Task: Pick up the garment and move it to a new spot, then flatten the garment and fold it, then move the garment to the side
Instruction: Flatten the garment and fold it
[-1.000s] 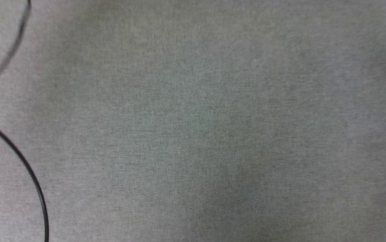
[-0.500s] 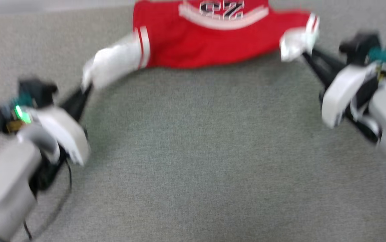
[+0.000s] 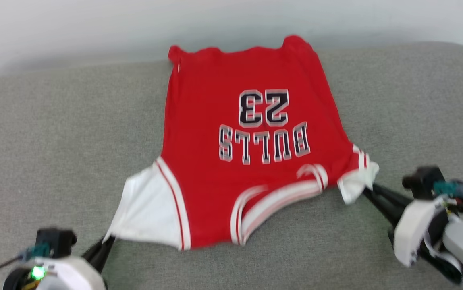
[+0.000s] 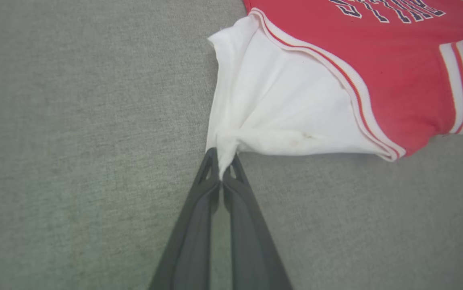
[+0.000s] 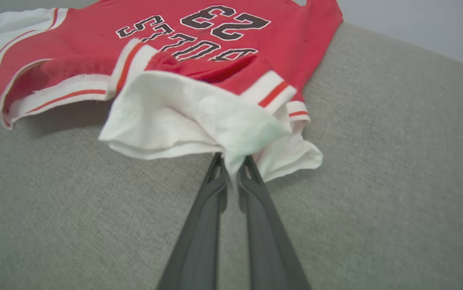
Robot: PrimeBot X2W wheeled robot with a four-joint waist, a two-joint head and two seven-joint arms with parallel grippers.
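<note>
Head view gives us the red jersey shirt lying spread on the grey fabric-covered worktop, near its far edge, with a pale wall behind. We read the black-and-white print "BULLS 23" upside down, and the striped neck trim lies on the near side. The left pincer is closed on the tip of the white sleeve on the left side. In the left wrist view we see the fabric pinched between its two dark fingers, and this sleeve is drawn out flat. The right pincer grips in the same way the other white sleeve, which is bunched and folded over. Both pincers are low, near the worktop; we cannot tell whether they touch it.
</note>
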